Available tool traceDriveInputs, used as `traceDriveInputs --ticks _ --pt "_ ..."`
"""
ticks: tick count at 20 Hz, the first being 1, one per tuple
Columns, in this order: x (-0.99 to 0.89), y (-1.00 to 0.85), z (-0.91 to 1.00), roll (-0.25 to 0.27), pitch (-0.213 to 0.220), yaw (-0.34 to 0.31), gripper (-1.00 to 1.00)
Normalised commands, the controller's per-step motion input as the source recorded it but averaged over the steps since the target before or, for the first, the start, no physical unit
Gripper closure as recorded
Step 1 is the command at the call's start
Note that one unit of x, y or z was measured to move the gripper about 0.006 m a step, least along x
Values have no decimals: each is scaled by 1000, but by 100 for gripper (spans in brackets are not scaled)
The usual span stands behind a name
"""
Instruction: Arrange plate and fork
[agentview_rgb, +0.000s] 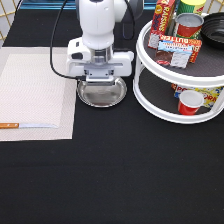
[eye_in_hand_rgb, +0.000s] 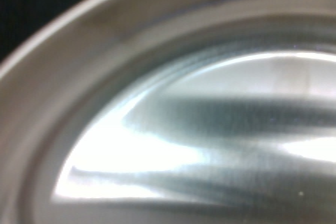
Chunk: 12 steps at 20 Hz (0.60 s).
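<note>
The round shiny silver plate (agentview_rgb: 102, 95) lies on the black table just right of the placemat in the exterior view. My gripper (agentview_rgb: 101, 79) is lowered onto the plate's far side, right at its rim. The white hand covers the far part of the plate. The wrist view is filled by the plate's shiny inside and raised rim (eye_in_hand_rgb: 187, 140) from very close. The fork is not in view.
A pale woven placemat (agentview_rgb: 35, 90) lies at the left, with an orange-handled knife (agentview_rgb: 27, 125) on its near edge. A white two-tier turntable (agentview_rgb: 150, 102) stands close to the plate's right, holding cans, boxes and a red cup (agentview_rgb: 189, 102).
</note>
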Motion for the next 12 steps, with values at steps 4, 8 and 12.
traceDriveInputs --ticks 4,8,12 --pt "455 -363 0 191 61 0 -100" --pt "501 -430 0 182 72 0 -100" --pt "452 -416 -1 144 72 -3 -100"
